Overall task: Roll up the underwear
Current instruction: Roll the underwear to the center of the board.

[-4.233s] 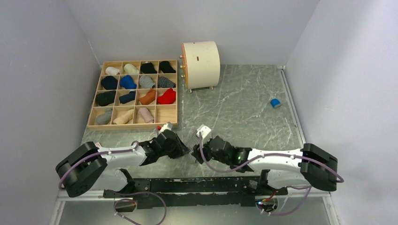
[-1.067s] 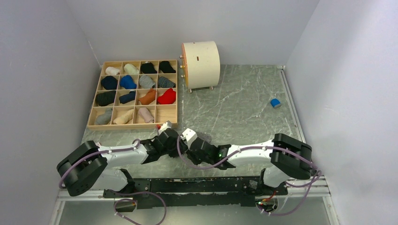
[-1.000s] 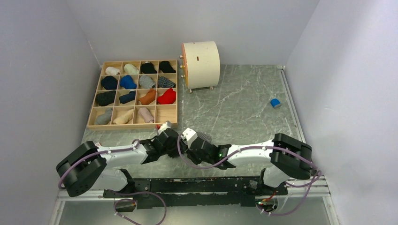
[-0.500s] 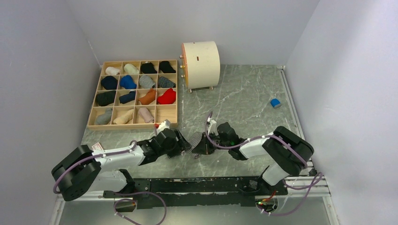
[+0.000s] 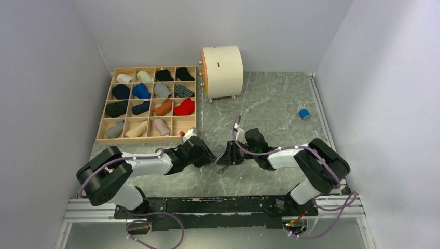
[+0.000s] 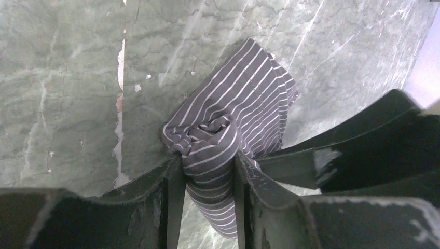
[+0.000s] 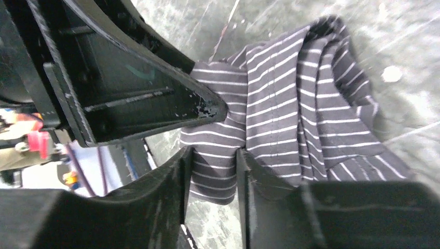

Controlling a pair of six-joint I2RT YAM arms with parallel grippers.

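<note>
Grey striped underwear [image 5: 218, 154] is on the bench [image 5: 270, 119], near the front and about mid-width, right between the two arm tips. That's just off the near right corner of the wooden sorting tray [image 5: 147, 138].

Left jaws are pinching it. In the left wrist view both fingers [image 6: 174, 202] are squeezed in on a bunched, partly rolled end of the cloth [image 6: 244, 114], and you can see the little spiral of fabric just past the tips. The gap is narrow and completely stuffed with stripes. The rest of the garment fans out flat on the bench beyond.

Right jaws are the same deal from the other side. Its fingers [image 7: 176, 181] are closed down on a fold of the striped cloth [image 7: 290, 104], again with only a slim gap that's full of fabric. One black finger [image 7: 155, 98] of the left arm pokes in from the upper left, its tip touching the cloth just beside the right's grip.

So both arms are clamped on the same garment, nearly tip to tip.
</note>
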